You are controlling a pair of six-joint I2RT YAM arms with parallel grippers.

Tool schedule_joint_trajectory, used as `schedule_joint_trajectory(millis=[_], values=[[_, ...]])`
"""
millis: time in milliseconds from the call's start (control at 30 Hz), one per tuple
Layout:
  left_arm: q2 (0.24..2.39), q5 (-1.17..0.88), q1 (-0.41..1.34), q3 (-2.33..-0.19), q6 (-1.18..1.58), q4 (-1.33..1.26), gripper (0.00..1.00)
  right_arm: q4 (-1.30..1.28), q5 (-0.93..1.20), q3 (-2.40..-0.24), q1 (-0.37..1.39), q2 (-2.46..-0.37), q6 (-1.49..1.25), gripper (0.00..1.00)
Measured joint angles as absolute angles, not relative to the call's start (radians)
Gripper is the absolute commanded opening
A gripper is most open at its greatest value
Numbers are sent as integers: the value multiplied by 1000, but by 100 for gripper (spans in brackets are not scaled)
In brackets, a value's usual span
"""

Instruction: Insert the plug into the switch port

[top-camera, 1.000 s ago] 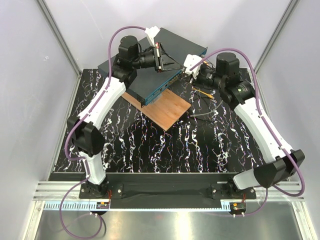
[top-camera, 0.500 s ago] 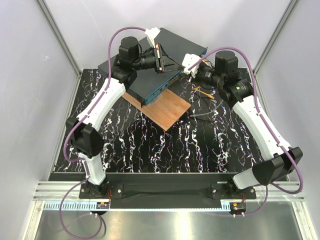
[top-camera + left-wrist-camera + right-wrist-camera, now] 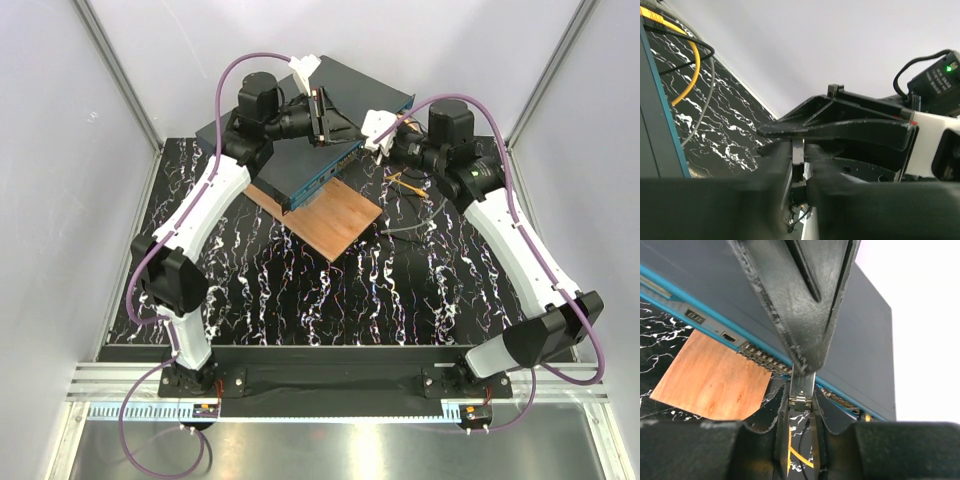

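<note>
Plug [image 3: 802, 390]: tiny pale piece, standing upright where the tips of both grippers meet; off the table [image 3: 300, 290], well above the switch's front edge; not in any socket
Right gripper [image 3: 801, 416]: jaws narrow; right wrist cam shows a finger [image 3: 781, 432] close against each side of the plug's lower half; looks pinched, w/ the plug poking up past the tips
Left gripper [image 3: 799, 167]: jaws parted a little; left wrist cam (blurred near the lens) shows the plug in the slit w/ a thin dark gap on one side; can't tell if either pad touches it; from the right wrist cam its finger is a black wedge w/ its tip on the plug's top end
Grippers, rel. pos.: tip to tip, crossed approx. at right angles, plug between; top cam has them meeting over the switch's front edge, short of its right end
Switch [image 3: 700, 275]: flat, dark top, thin teal front edge; socket row [image 3: 762, 357] is below the plug; sits partly on the wooden board [image 3: 710, 385]
Cables: yellow cable [image 3: 692, 65] and grey cable [image 3: 710, 100] lie on the table beyond the switch's corner; where their ends go can't be made out
</note>
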State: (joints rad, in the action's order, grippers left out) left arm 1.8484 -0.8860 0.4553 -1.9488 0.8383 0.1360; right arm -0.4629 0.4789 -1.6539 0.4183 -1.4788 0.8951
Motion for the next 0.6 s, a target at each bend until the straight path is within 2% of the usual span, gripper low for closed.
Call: schedule_joint_trajectory(millis=[67, 133, 300, 500, 533, 600], values=[[1848, -886, 455, -1953, 829, 141, 59, -471, 473, -1673, 418, -1484, 893, 0], [1848, -882, 450, -1957, 822, 142, 63, -499, 460, -1707, 418, -1496, 875, 0], [1848, -871, 408, -2017, 765, 151, 64, -608, 459, -1804, 390, -1530, 748, 0], [1834, -762, 353, -2174, 525, 286, 55, -757, 510, -1849, 243, -1542, 603, 0], [1829, -743, 353, -2178, 489, 308, 49, -779, 517, -1848, 223, -1542, 591, 0], [1822, -707, 355, -2180, 398, 358, 43, -825, 518, -1844, 193, -1542, 581, 0]])
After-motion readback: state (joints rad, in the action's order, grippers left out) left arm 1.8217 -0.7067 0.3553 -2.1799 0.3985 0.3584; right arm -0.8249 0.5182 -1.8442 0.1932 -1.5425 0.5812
